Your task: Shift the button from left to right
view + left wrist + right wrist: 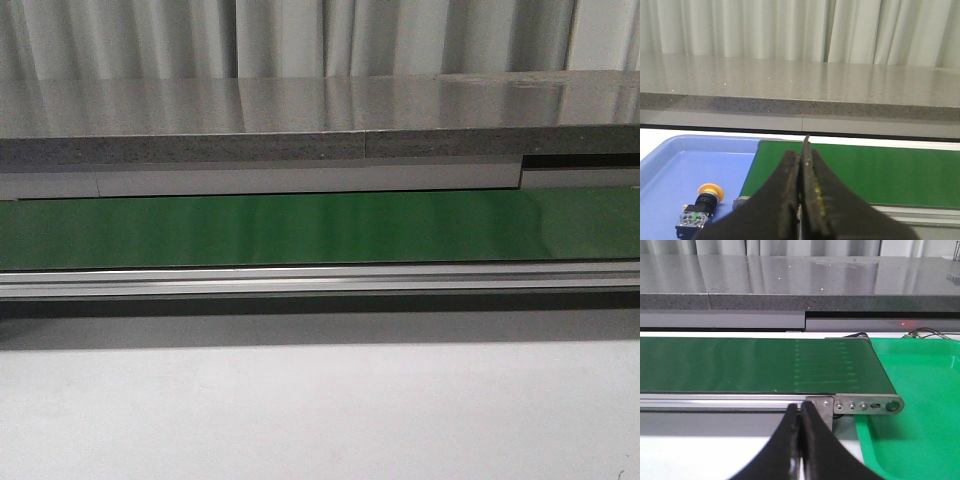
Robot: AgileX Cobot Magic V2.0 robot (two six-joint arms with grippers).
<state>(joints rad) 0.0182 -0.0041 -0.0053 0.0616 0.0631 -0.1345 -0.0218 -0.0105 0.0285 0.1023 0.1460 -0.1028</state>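
Button [699, 210] lies on its side in blue tray [670, 165], at 9 o'clock off the green belt [300, 228]. Left end effector [801, 210] pinched closed, empty. Right end effector [800, 445] likewise, green tray [920, 390] nearby.

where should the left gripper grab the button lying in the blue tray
Probably the black body of the button, which lies on its side in the blue tray. Come from above, fingers across the body's flat sides; the round yellow head would likely slip. The left gripper is shut, so open first.
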